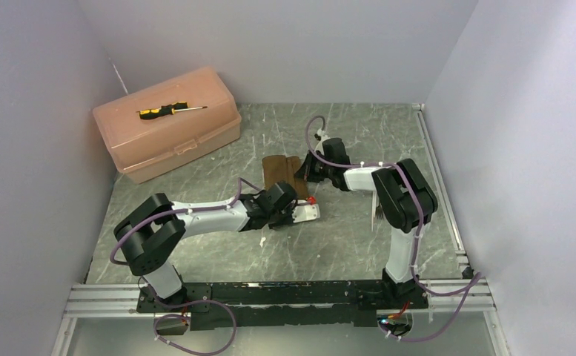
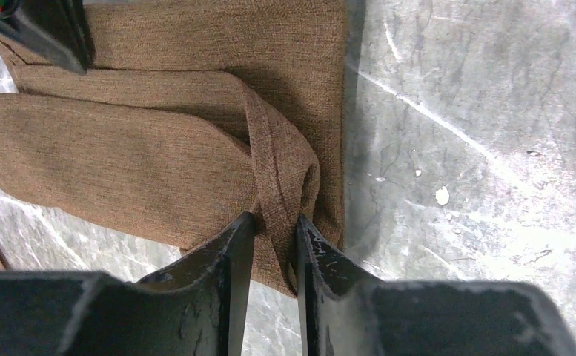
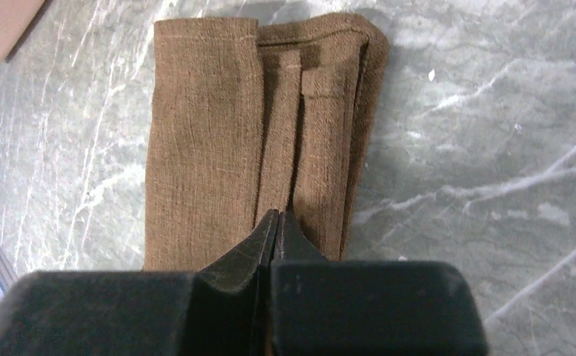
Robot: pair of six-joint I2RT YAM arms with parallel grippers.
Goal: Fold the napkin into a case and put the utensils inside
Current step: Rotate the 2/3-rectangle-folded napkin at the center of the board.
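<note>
The brown napkin lies mid-table, folded into a narrow oblong of overlapping lengthwise layers. My left gripper stands at its near end. Its fingers are closed on a raised, bunched strip of the cloth, which touches both of them. My right gripper is shut with nothing between its fingers. Its tips rest on a crease between two layers at the cloth's right side, and they also show in the left wrist view. A thin silvery utensil lies partly hidden by the right arm's elbow.
A pink box stands at the back left with a yellow-and-black screwdriver on its lid. Grey walls close in on three sides. A metal rail runs along the right edge of the marbled table.
</note>
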